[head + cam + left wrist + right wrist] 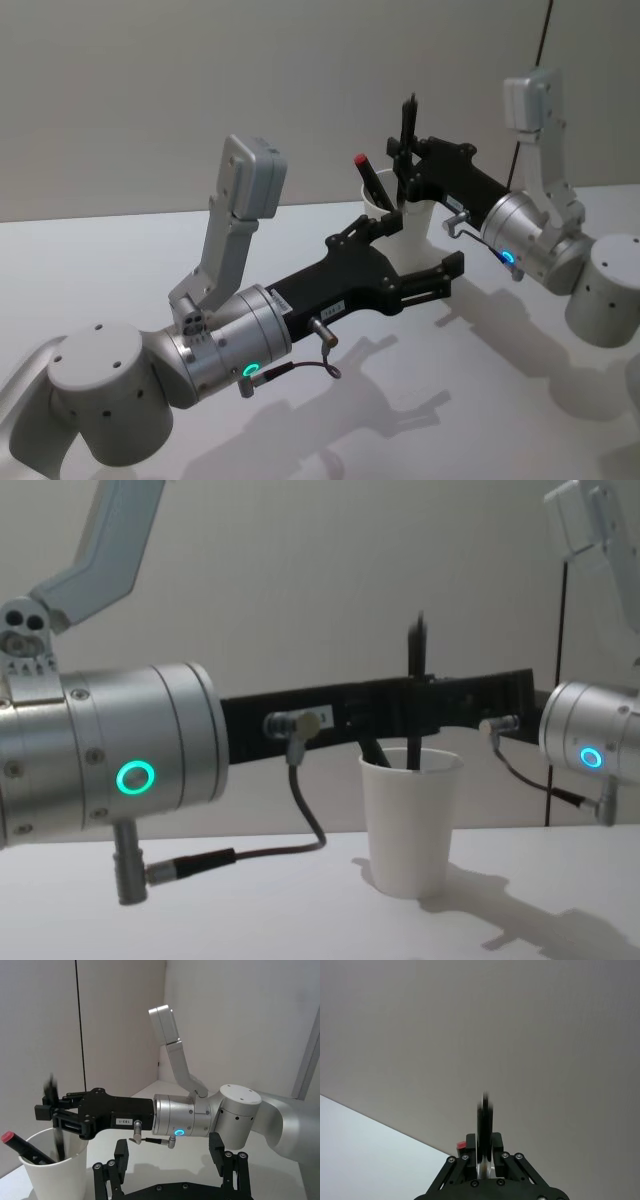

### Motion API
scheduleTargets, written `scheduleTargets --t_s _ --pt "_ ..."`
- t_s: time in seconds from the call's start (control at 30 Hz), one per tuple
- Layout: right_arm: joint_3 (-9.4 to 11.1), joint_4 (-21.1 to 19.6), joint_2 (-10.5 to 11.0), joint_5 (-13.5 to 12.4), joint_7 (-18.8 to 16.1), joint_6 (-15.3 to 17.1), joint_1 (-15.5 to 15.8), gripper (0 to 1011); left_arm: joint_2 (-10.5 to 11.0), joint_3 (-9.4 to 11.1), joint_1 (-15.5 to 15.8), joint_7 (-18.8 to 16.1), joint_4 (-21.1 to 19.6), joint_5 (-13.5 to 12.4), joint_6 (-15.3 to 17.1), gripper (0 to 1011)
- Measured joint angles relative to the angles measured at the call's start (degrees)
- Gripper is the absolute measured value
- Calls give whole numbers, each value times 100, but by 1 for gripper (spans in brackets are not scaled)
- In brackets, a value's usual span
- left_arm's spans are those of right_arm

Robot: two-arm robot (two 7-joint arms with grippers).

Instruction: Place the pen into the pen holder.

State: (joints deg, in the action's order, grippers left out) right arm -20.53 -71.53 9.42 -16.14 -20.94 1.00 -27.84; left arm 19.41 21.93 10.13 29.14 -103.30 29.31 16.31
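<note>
The pen holder (pixel 420 225) is a white paper cup standing on the table; a red-capped marker (pixel 366 170) leans in it. My right gripper (pixel 403 165) hovers just above the rim, shut on a black pen (pixel 408 120) held upright. The left wrist view shows the pen (pixel 59 1140) with its lower end inside the cup (pixel 55 1172), below the right gripper (pixel 52 1110). The chest view has the pen (pixel 415 660) rising out of the cup (pixel 408 820). My left gripper (pixel 430 242) is open, close beside the cup, holding nothing.
The white table (pixel 520 400) stretches around the cup, with a plain wall behind it. Both arms' silver wrists (pixel 230 345) crowd the space in front of and to the right of the cup. A dark cable (pixel 76 1020) runs down the far wall.
</note>
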Motion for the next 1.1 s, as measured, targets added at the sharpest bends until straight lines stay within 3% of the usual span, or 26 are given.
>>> scheduleTargets --t_s 0.17,0.83,0.97,1.1 --pt "-13 53 -14 31 -4 4 -9 282 0 0 0 0 0 0 0 1001" --pt "-14 44 -1 17 -7 23 15 926 0 0 0 0 0 0 0 1001" --pt "56 -244 121 -162 67 88 180 999 0 0 0 0 0 0 0 1001" --pt "103 -462 216 -295 147 145 313 1001 0 0 0 0 0 0 0 1001"
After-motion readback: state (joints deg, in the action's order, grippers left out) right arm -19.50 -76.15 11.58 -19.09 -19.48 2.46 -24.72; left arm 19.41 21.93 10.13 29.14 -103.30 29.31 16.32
